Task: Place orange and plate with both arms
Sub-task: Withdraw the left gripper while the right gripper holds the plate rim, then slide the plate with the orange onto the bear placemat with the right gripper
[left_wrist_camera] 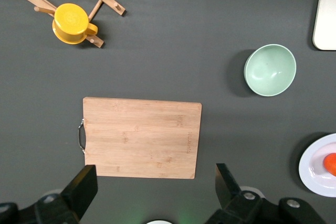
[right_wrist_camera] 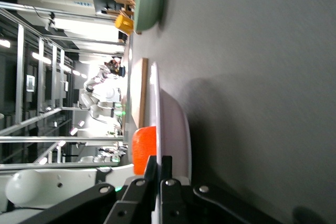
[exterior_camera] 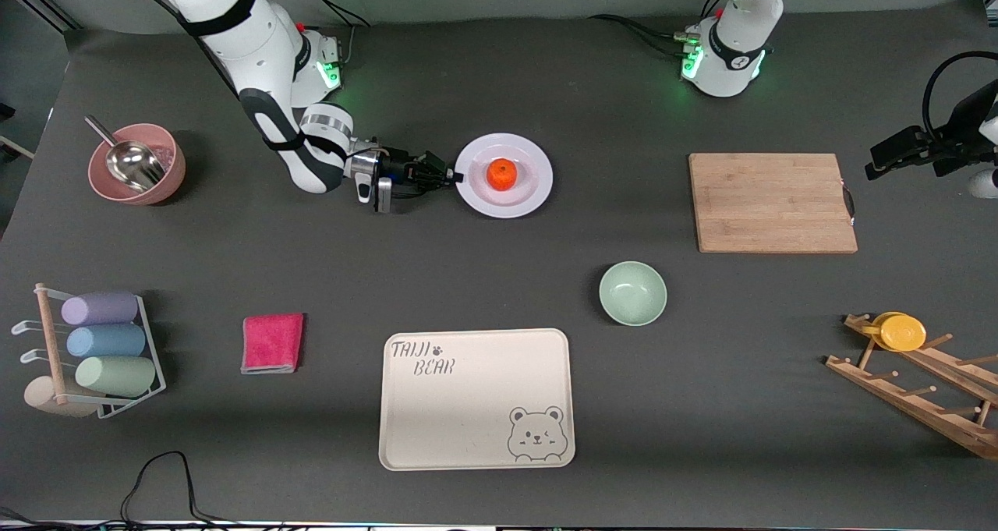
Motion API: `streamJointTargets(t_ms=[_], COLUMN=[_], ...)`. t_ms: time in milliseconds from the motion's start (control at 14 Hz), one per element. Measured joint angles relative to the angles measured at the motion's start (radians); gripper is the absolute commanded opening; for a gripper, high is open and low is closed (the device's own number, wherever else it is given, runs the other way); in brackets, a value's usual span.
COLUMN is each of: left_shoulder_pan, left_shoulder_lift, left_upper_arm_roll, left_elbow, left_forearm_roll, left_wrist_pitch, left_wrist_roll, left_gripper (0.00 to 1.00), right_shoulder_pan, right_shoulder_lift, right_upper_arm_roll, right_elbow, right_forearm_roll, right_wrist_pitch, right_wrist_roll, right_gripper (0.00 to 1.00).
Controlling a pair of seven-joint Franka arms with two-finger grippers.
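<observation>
Tray (exterior_camera: pixel 475 398): nearest the front camera, bare. Cutting board (exterior_camera: pixel 772 202): toward my left arm's end of the table; my left gripper (left_wrist_camera: pixel 152 192) hangs above it, fingers (left_wrist_camera: pixel 81 184) spread wide and holding nothing, this arm waiting. Plate (exterior_camera: pixel 534 192): mid-table, farther from the camera than the green bowl (exterior_camera: pixel 632 292). My right gripper (exterior_camera: pixel 452 177) lies low, fingers pinched on the plate's rim. Orange (exterior_camera: pixel 502 174): resting in the plate's middle.

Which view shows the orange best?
The front view: the whole orange sits in the middle of the plate. The left wrist view catches only a sliver at its edge; the right wrist view shows it side-on, partly hidden.
</observation>
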Motion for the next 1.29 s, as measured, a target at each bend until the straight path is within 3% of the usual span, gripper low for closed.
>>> streamJointTargets(t_ms=[286, 786, 1071, 1286], left_shoulder_pan=[0.000, 0.002, 0.002, 0.002], left_shoulder_lift=[0.000, 0.001, 0.000, 0.000], left_upper_arm_roll=[0.001, 0.067, 0.067, 0.068], left_elbow=[0.001, 0.001, 0.007, 0.009], left_forearm_roll=[-0.001, -0.003, -0.003, -0.003], left_wrist_pitch=[-0.001, -0.023, -0.046, -0.048], left_wrist_roll=[0.019, 0.102, 0.103, 0.103], left_gripper=[1.00, 1.00, 1.00, 1.00], right_shoulder_pan=[-0.023, -0.138, -0.255, -0.308], right_shoulder_lift=[-0.156, -0.463, -0.425, -0.290], right_upper_arm_roll=[0.000, 0.000, -0.003, -0.009], right_elbow=[0.005, -0.031, 0.032, 0.213], right_forearm_roll=[-0.030, -0.263, -0.428, -0.487], right_wrist_pitch=[-0.001, -0.020, -0.024, -0.033], right_wrist_roll=[0.194, 0.549, 0.581, 0.649], right_gripper=[0.00, 0.00, 0.00, 0.00])
